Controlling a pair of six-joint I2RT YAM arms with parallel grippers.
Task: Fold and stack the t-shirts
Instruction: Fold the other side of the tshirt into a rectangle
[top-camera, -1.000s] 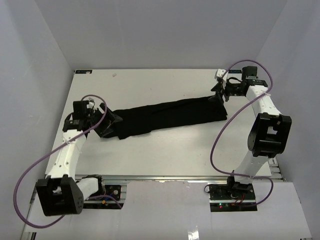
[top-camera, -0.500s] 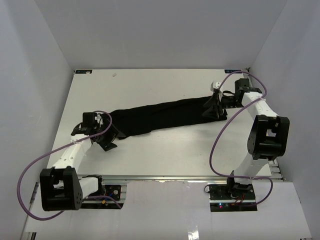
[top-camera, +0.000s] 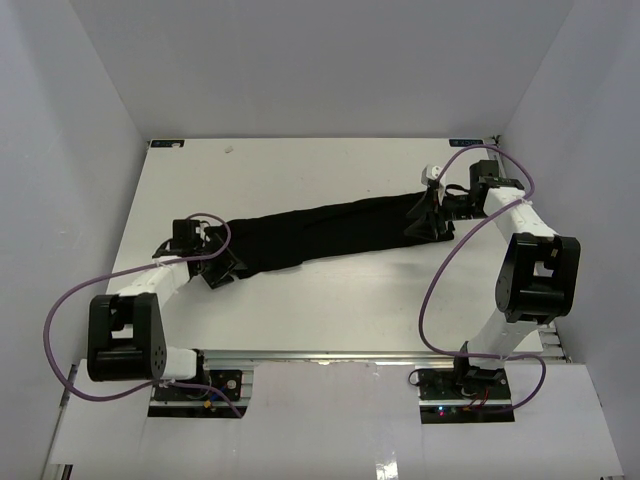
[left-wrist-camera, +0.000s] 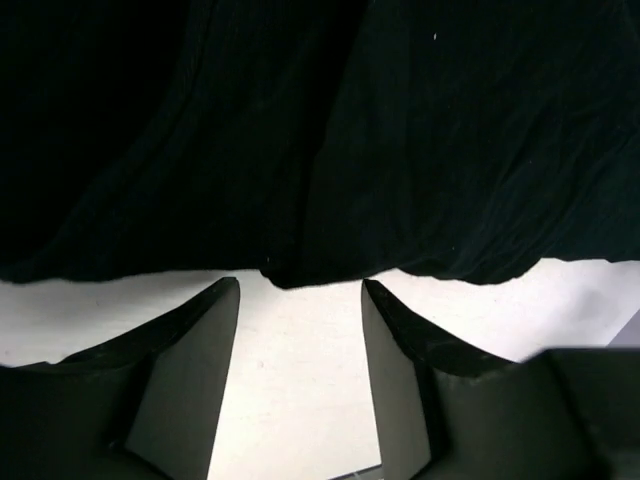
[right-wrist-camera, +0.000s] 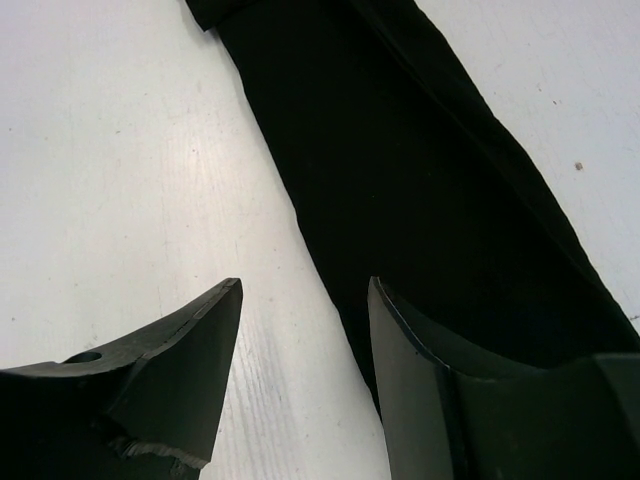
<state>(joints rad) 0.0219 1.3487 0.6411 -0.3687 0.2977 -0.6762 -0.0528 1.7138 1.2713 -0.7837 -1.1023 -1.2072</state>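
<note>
Black fabric: the t-shirt (top-camera: 330, 232) lies as one long, narrow band slanting across the middle of the white surface (top-camera: 300, 165). Its left end sits nearer the arm bases than its right end.
Fabric look: matte and soft, with shallow creases; no print shows.
Left claw (left-wrist-camera: 300, 288): low at the band's left end, fingers apart. Only bare surface lies between them. The wrinkled hem runs just past the fingertips, and I cannot tell whether they touch it.
Right claw (right-wrist-camera: 305, 285): at the band's right end, fingers apart and clamped on nothing. In the wrist view one finger is over bare surface and the other over the cloth, with the fabric's edge running between them.
Left arm (top-camera: 150, 285): raised at the elbow, reaching down to the band's left end.
Right arm (top-camera: 510, 205): raised at the elbow, reaching in from the right side.
Cables: a purple cable (top-camera: 430, 290) loops beside each arm.
</note>
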